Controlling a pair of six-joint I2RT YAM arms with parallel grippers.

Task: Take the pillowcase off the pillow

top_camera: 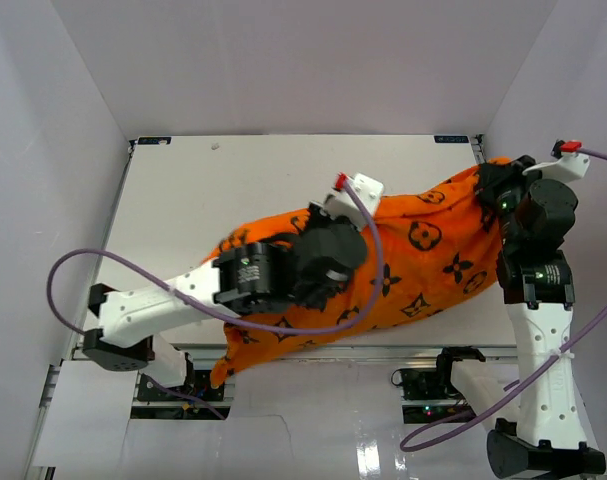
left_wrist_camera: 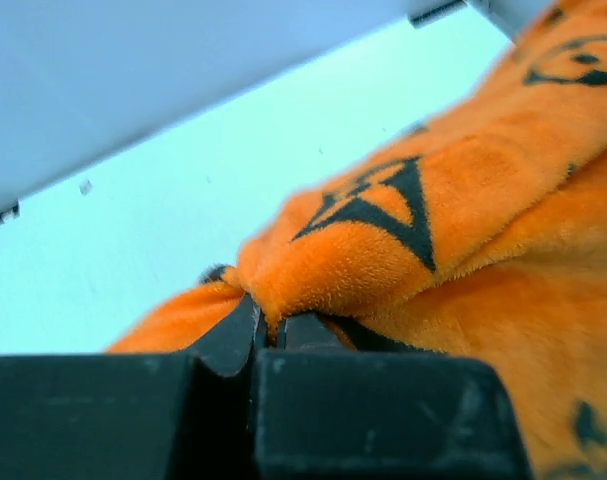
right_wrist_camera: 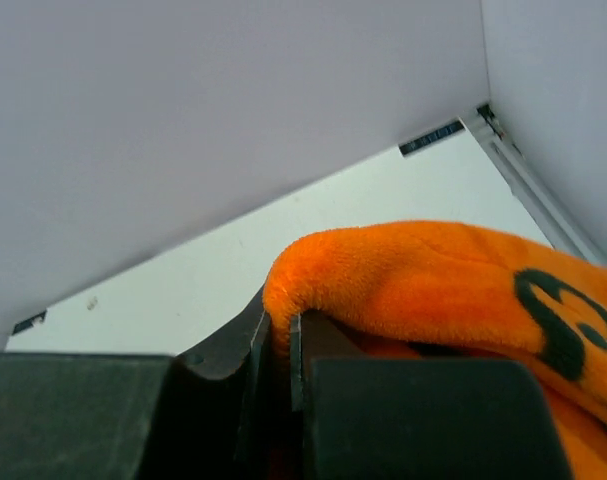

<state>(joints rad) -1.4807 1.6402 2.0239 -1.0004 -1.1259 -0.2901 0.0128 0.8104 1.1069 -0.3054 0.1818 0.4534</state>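
Pillowcase (top_camera: pixel 423 255) of bright orange plush, printed with black flowers and monograms, stretches slantwise across the white table (top_camera: pixel 213 180) on my overhead feed. It runs from the near-left edge, where one corner droops past the table's front, to the far-right corner beside the enclosure wall (top_camera: pixel 543 70). The cloth looks bunched and full through its middle.

My left gripper (top_camera: pixel 318 222) sits on the middle of the cover. Through the left wrist camera its black fingers (left_wrist_camera: pixel 233 335) are pressed almost together, and a thick fold of the orange plush (left_wrist_camera: pixel 463 230) is pinched between them and bulges above the tips.

My right gripper (top_camera: pixel 491 185) meets the cloth at its far-right end, close to the side wall. On the right wrist feed the jaws stand nearly closed, clamped on a rounded orange edge (right_wrist_camera: pixel 423 270) that curls over the fingertips (right_wrist_camera: pixel 238 345). A black ring motif shows on the plush to the right.

Purple cables (top_camera: pixel 73 270) loop from both arms, one out over the table's left side and one trailing past the right arm's base.
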